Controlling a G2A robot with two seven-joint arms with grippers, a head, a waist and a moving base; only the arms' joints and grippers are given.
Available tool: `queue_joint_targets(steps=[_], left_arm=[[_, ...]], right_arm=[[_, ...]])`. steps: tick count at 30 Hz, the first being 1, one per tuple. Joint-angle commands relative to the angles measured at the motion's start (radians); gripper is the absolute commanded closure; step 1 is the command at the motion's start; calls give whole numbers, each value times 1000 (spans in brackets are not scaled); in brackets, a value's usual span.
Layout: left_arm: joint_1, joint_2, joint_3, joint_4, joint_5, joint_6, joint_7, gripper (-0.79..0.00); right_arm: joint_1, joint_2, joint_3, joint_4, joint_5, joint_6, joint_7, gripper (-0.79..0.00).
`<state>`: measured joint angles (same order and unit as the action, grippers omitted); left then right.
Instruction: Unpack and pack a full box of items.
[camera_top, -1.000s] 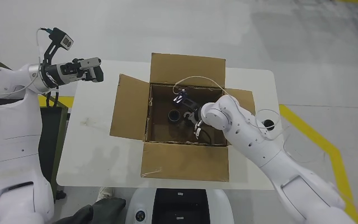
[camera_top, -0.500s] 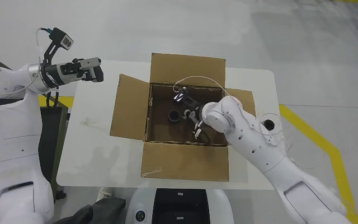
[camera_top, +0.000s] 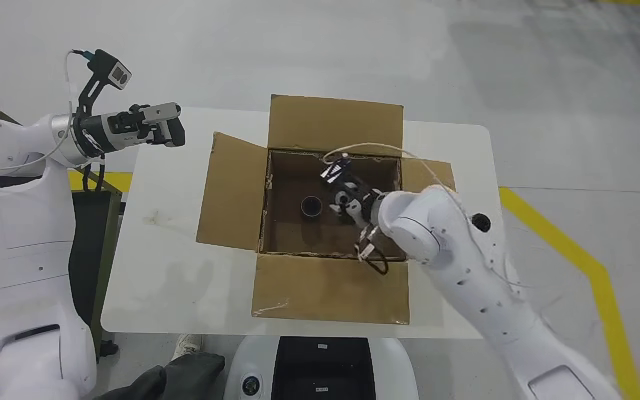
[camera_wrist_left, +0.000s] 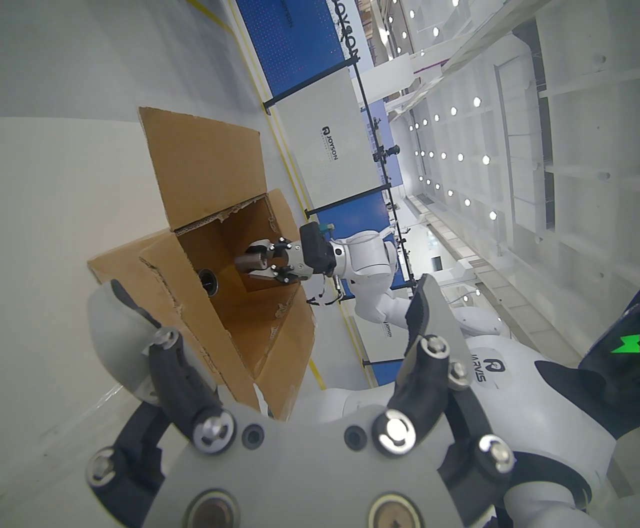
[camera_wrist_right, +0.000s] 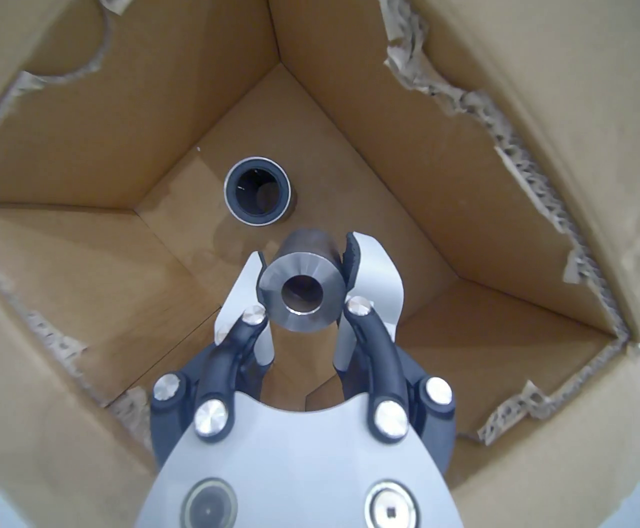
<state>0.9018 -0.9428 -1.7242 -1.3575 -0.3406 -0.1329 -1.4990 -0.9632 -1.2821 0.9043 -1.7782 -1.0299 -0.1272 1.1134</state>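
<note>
An open cardboard box (camera_top: 330, 288) stands on the white table (camera_top: 160, 260), flaps spread. My right gripper (camera_wrist_right: 306, 260) is down inside the box, shut on a grey metal cylinder (camera_wrist_right: 304, 296) with a bored end, held clear of the box floor. The cylinder (camera_wrist_left: 248, 261) also shows in the right gripper (camera_wrist_left: 260, 262) in the left wrist view. A dark ring-shaped tube (camera_wrist_right: 257, 197) stands upright on the box floor, just beyond the gripper (camera_top: 340, 198) and apart from it. My left gripper (camera_top: 168, 126) hangs open with nothing in it above the table's far left corner.
Torn cardboard edges (camera_wrist_right: 465, 107) line the box opening near the right arm. A loose white cable (camera_top: 365, 150) loops from the right wrist over the box. To the left of the box lies bare tabletop (camera_top: 160, 230).
My right gripper has shifted a little to the right inside the box, away from the dark tube, and its forearm has swung toward the front. The left arm has stayed still.
</note>
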Motion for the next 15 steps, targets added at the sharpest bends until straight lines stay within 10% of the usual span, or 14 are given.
queue_joint_targets(steps=[1,15], left_arm=[[0,0,0,0,0,0,0,-785],[0,0,0,0,0,0,0,-785]], right_arm=[[-20,4,17,-35,-1,4,-6,0],[-199,36,135,-274,-33,39,-29,0]])
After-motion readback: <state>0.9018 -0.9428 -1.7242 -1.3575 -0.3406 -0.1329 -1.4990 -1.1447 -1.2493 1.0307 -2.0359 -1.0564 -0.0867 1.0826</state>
